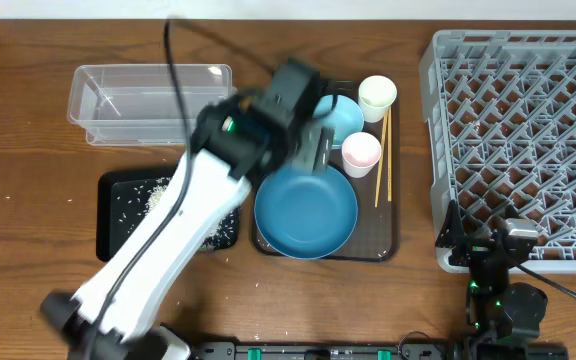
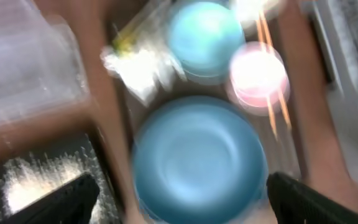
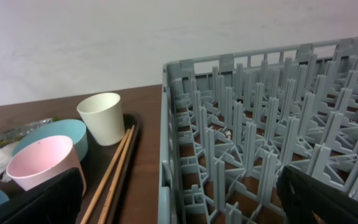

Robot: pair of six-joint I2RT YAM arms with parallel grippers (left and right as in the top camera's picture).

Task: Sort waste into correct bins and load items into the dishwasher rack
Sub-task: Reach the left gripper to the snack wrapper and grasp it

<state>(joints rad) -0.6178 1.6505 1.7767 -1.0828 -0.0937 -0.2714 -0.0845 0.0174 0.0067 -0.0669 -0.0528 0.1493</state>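
The left gripper (image 2: 182,182) hangs with its fingers spread wide and nothing between them, directly above the wide dark-blue bowl (image 1: 306,212) on the brown textured serving tray (image 1: 378,228). The crumpled white paper napkin (image 2: 138,71) lies ahead and to its left, past the bowl's rim. The small yellow-green wrapper (image 2: 128,38) is just beyond it and the small light-blue bowl (image 2: 204,34) close on its right; blur hides whether they touch. The clear rectangular plastic tub (image 1: 148,98) sits left of the tray, across a strip of wooden table (image 1: 28,120). The right gripper (image 3: 179,177), likewise spread and empty, sits by the grey lattice dishwasher rack (image 1: 523,120), so I judge the left arm nearer.
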